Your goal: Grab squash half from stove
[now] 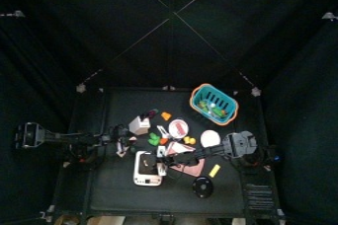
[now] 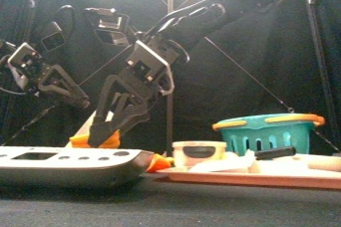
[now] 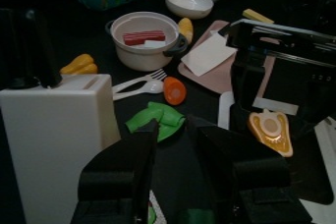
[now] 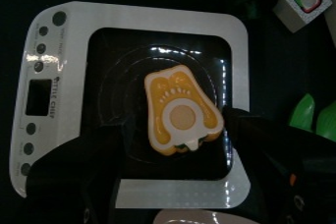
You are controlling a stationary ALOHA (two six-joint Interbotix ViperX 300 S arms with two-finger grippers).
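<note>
Right gripper (image 4: 184, 184) open over squash half (image 4: 183, 111), seemingly flat, stem end toward gripper.

The overhead camera is looking straight down from high up, keeping the small black worktop (image 1: 132, 106) tiny. The front camera is sitting level at its edge, close to the white rounded toy stove (image 2: 67, 163). The right wrist camera is peering down onto that stove from nearby, and the left wrist camera is glancing across the clutter.
</note>
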